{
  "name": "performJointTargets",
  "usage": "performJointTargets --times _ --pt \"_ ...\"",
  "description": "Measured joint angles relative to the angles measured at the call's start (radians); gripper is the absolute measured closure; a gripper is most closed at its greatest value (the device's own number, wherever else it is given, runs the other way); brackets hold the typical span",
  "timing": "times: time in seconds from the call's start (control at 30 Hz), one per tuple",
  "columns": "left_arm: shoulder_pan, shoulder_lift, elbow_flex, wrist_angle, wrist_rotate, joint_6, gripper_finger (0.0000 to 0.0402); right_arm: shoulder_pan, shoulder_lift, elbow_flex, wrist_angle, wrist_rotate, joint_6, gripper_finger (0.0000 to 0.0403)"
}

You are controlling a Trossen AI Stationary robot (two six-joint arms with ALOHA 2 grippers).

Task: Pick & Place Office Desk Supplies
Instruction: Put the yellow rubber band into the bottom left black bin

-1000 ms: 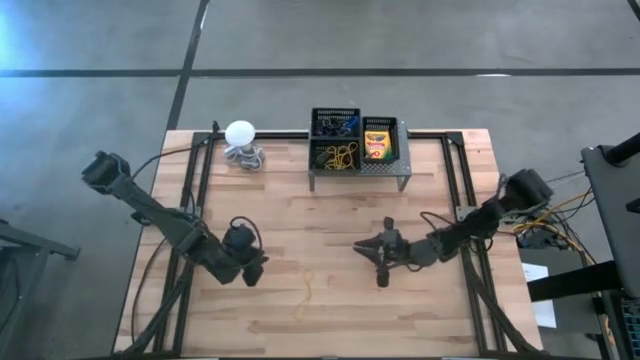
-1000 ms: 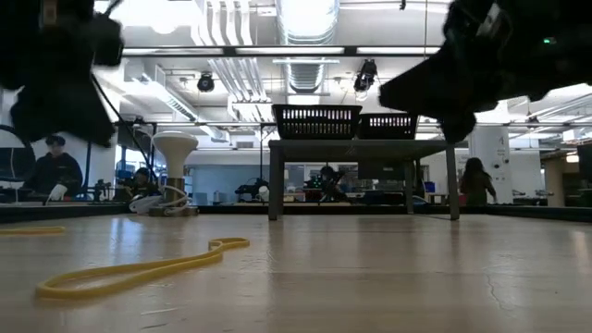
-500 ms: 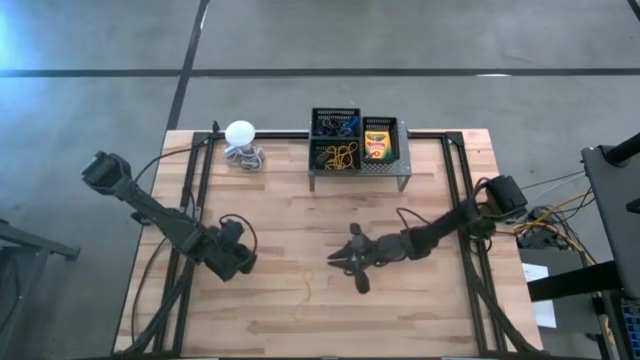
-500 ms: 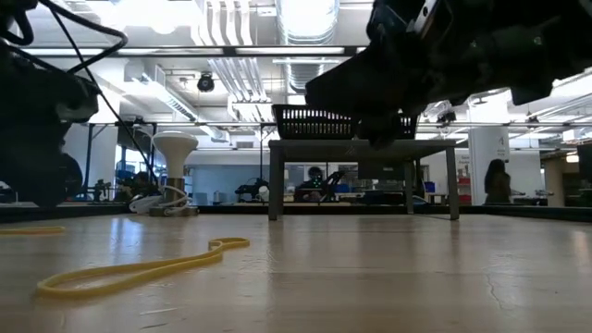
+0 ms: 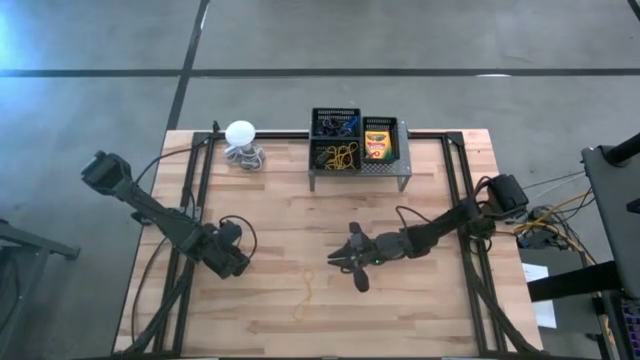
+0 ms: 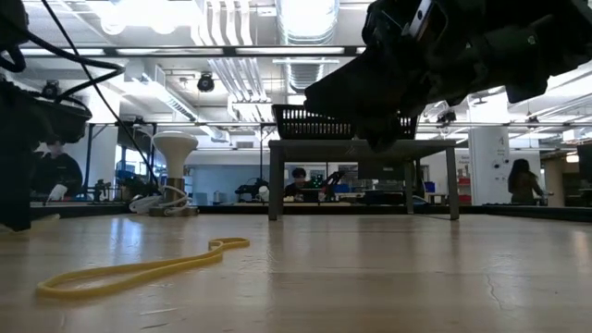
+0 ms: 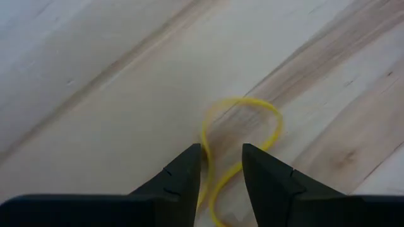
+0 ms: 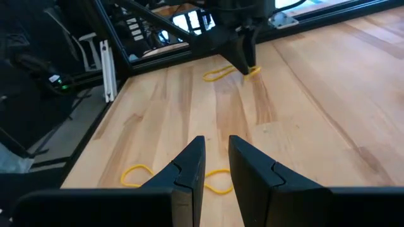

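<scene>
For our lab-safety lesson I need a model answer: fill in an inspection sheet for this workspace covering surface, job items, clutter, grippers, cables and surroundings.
Surface: pale wooden tabletop, bare planks.
Job's things: black wire-mesh bins holding a yellow-and-green crayon box and rubber bands; one loose yellow rubber band lying free, another at the left fingers.
Clutter: white lamp-like object with coiled cord; grey perforated metal stand under the bins.
Grippers: left gripper open over a band; right gripper open, empty.
Cables: wire bundle beyond the right edge.
Surroundings: grey concrete floor; people behind.

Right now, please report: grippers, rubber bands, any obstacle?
Left gripper open, low over one yellow rubber band. Right gripper slightly open, empty, just short of the second band. No obstacle near either band.
</scene>
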Motion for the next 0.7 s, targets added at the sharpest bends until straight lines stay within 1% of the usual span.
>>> performJointTargets --times 0.23,0.37,0.43,0.47,0.53,0.63,0.7 --pt "-0.001 -0.003 -0.02 0.028 -0.002 0.009 0.0279 -0.015 -0.013 -0.008 -0.001 -0.008 0.0 0.0335" --pt "-0.001 -0.003 -0.021 0.022 -0.008 0.077 0.0271 -0.022 -0.02 -0.009 0.0 -0.016 -0.001 0.0335" --pt "-0.001 -0.002 -0.021 0.02 -0.02 0.094 0.0278 -0.022 -0.022 -0.009 0.0 -0.016 -0.004 0.0335" --pt "-0.001 -0.002 -0.021 0.021 -0.023 0.109 0.0286 -0.023 -0.024 -0.009 0.0 -0.016 -0.004 0.0335" --pt "-0.001 -0.002 -0.023 0.026 -0.032 0.16 0.0315 -0.026 -0.024 -0.01 0.0 -0.019 -0.001 0.0335" --pt "-0.001 0.0 -0.024 0.048 -0.053 0.218 0.0378 -0.029 -0.024 -0.011 0.0 -0.02 0.0 0.0335" --pt "-0.001 0.001 -0.025 0.062 -0.073 0.223 0.0392 -0.029 -0.028 -0.011 -0.001 -0.02 -0.003 0.0335"
